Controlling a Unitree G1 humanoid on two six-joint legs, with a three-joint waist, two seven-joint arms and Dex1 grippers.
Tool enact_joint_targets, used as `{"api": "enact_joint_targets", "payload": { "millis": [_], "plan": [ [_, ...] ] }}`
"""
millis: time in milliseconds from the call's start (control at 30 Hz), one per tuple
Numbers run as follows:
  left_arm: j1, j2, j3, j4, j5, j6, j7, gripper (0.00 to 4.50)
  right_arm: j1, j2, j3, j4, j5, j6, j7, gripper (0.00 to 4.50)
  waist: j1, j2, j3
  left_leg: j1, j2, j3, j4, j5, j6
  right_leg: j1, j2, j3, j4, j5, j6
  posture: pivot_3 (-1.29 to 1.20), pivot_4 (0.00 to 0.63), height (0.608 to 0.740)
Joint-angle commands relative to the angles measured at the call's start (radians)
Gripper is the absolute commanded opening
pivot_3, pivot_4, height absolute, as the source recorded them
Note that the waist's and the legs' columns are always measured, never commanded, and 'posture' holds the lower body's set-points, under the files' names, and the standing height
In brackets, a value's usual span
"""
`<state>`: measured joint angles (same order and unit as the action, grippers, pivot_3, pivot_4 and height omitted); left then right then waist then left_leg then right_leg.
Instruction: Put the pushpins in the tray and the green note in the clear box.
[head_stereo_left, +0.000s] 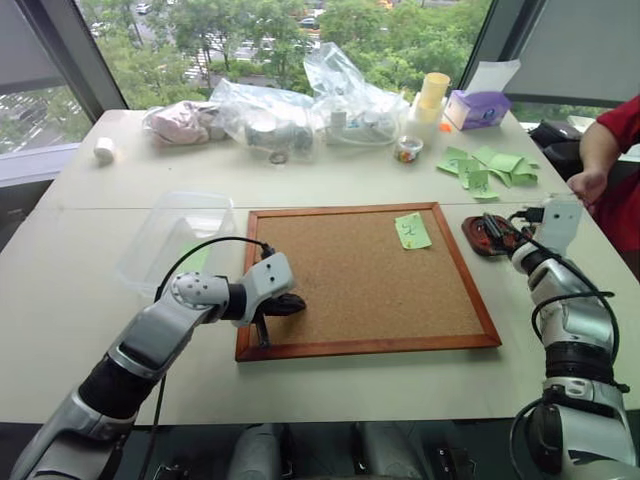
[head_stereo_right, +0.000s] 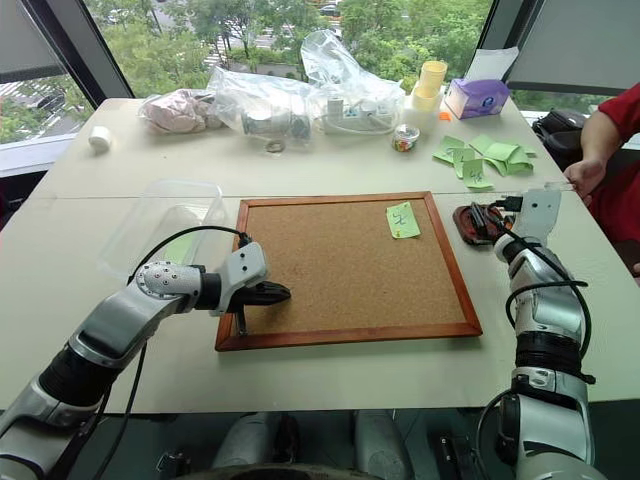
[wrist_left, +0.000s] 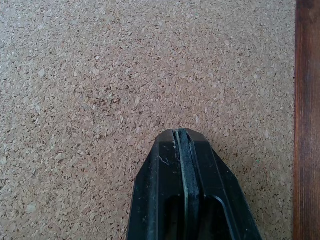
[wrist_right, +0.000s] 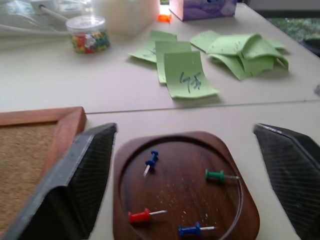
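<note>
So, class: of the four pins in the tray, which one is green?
The green pin, alone by the tray's rim; the others are red or blue.

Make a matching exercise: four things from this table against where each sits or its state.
Things:
1. green note
2. pushpins
3. left gripper
4. clear box

Place or state:
A. shut, over bare cork
B. in the tray
C. on the corkboard, near its far right corner
D. on the table, left of the corkboard

Pairs: 1-C, 2-B, 3-A, 4-D
</note>
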<state>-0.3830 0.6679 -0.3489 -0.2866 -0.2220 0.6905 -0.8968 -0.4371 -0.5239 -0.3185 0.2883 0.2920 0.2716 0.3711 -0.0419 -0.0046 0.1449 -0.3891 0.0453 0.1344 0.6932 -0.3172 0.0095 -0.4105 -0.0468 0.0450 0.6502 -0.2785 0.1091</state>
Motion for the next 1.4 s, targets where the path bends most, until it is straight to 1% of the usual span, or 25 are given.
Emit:
{"api": "enact_joint_targets", "payload": {
  "millis": [33, 100, 167, 233, 400, 833, 867, 900, 967, 1000, 1033, 1133, 1167, 1400],
  "plan": [
    [0.026, 0.015, -0.035, 0.035, 0.032, 0.032, 0.0, 0.0, 0.058, -0.016, 0.12, -0.2, 0.032, 0.074, 0.147, 4.47, 0.0, -0.001, 0.0, 0.0, 0.0, 0.0, 0.0, 0.0, 0.0, 0.0, 0.0, 0.0, 0.0, 0.0, 0.0, 0.0, 0.15, 0.728],
    [0.025, 0.016, -0.035, 0.036, 0.032, 0.031, -0.001, 0.0, 0.082, -0.017, 0.15, -0.245, 0.037, 0.098, 0.178, 4.47, 0.002, -0.001, 0.0, 0.0, 0.0, 0.0, 0.0, 0.0, 0.0, 0.001, 0.0, 0.0, 0.0, 0.0, 0.0, 0.0, 0.15, 0.728],
    [0.025, 0.016, -0.034, 0.039, 0.033, 0.028, -0.001, 0.0, 0.106, 0.013, 0.216, -0.297, 0.038, 0.122, 0.201, 4.47, 0.003, -0.001, 0.0, 0.0, 0.0, 0.0, 0.0, -0.001, 0.001, 0.001, -0.001, 0.0, -0.001, 0.0, 0.0, 0.0, 0.15, 0.728],
    [0.026, 0.015, -0.034, 0.038, 0.032, 0.028, 0.0, 0.0, 0.109, 0.043, 0.241, -0.301, 0.038, 0.131, 0.197, 4.47, 0.002, -0.001, 0.0, 0.0, 0.0, 0.0, 0.0, -0.001, 0.001, 0.001, -0.001, 0.0, -0.001, -0.001, -0.001, 0.0, 0.15, 0.728],
    [0.029, 0.011, -0.036, 0.035, 0.033, 0.028, 0.003, 0.0, 0.086, 0.075, 0.251, -0.268, 0.022, 0.127, 0.184, 4.47, 0.002, -0.001, 0.0, 0.0, 0.0, 0.0, 0.0, -0.001, 0.002, 0.001, -0.001, 0.0, -0.001, -0.002, -0.003, 0.0, 0.15, 0.728],
    [0.033, 0.0, -0.041, 0.033, 0.033, 0.036, 0.021, 0.0, 0.052, 0.106, 0.25, -0.128, 0.03, 0.124, 0.209, 4.47, 0.003, -0.001, 0.0, 0.0, 0.0, 0.0, 0.0, -0.001, 0.002, 0.001, -0.001, -0.001, -0.001, -0.002, -0.003, 0.0, 0.15, 0.728],
    [0.033, 0.0, -0.041, 0.033, 0.034, 0.036, 0.021, 0.0, 0.049, 0.114, 0.244, -0.114, 0.034, 0.122, 0.208, 3.95, 0.002, -0.001, 0.0, 0.0, 0.0, 0.0, 0.0, -0.001, 0.002, 0.001, -0.001, -0.001, -0.001, -0.002, -0.003, 0.0, 0.15, 0.728],
    [0.032, -0.002, -0.041, 0.034, 0.034, 0.037, 0.022, 0.0, 0.044, 0.12, 0.242, -0.088, 0.029, 0.116, 0.205, 3.63, 0.002, -0.001, 0.0, 0.0, 0.0, 0.0, 0.0, -0.001, 0.002, 0.001, -0.001, -0.001, -0.001, -0.002, -0.003, 0.0, 0.15, 0.728],
    [0.032, -0.004, -0.041, 0.034, 0.034, 0.037, 0.024, 0.0, 0.049, 0.129, 0.246, -0.054, 0.016, 0.105, 0.21, 2.64, 0.002, -0.001, 0.0, 0.001, 0.0, 0.0, 0.0, -0.001, 0.002, 0.001, 0.0, -0.001, -0.001, -0.002, -0.003, 0.0, 0.15, 0.728],
    [0.032, -0.004, -0.04, 0.034, 0.033, 0.037, 0.025, 0.0, 0.051, 0.132, 0.247, -0.044, 0.013, 0.101, 0.211, 2.27, 0.002, -0.002, -0.001, 0.001, 0.0, 0.0, 0.0, -0.001, 0.002, 0.001, 0.0, -0.001, -0.001, -0.002, -0.003, 0.0, 0.15, 0.728],
    [0.033, -0.003, -0.04, 0.034, 0.034, 0.036, 0.025, 0.0, 0.053, 0.135, 0.247, -0.041, 0.011, 0.097, 0.214, 1.67, 0.002, -0.002, -0.001, 0.001, 0.0, 0.0, 0.0, -0.001, 0.002, 0.001, 0.0, -0.001, -0.001, -0.002, -0.003, 0.0, 0.15, 0.728],
    [0.034, -0.002, -0.04, 0.035, 0.036, 0.035, 0.025, 0.0, 0.059, 0.14, 0.249, -0.038, 0.005, 0.089, 0.218, 0.24, 0.001, -0.002, -0.001, 0.001, 0.0, 0.0, 0.0, 0.0, 0.001, 0.001, -0.001, -0.001, -0.001, -0.002, -0.003, 0.0, 0.15, 0.728],
    [0.034, -0.002, -0.04, 0.034, 0.036, 0.036, 0.025, 0.0, 0.061, 0.141, 0.251, -0.037, 0.001, 0.087, 0.219, 0.11, 0.001, -0.002, -0.001, 0.001, 0.0, 0.0, 0.0, 0.0, 0.001, 0.001, -0.001, -0.001, -0.001, -0.002, -0.003, 0.0, 0.15, 0.728],
    [0.032, 0.005, -0.037, 0.04, 0.039, 0.029, 0.019, 0.0, 0.079, 0.123, 0.289, -0.046, -0.08, 0.033, 0.215, 0.11, 0.001, -0.004, -0.002, 0.001, 0.0, 0.0, -0.001, -0.001, 0.001, 0.001, -0.001, -0.001, -0.001, -0.002, -0.003, 0.0, 0.15, 0.728]
  ]
}}
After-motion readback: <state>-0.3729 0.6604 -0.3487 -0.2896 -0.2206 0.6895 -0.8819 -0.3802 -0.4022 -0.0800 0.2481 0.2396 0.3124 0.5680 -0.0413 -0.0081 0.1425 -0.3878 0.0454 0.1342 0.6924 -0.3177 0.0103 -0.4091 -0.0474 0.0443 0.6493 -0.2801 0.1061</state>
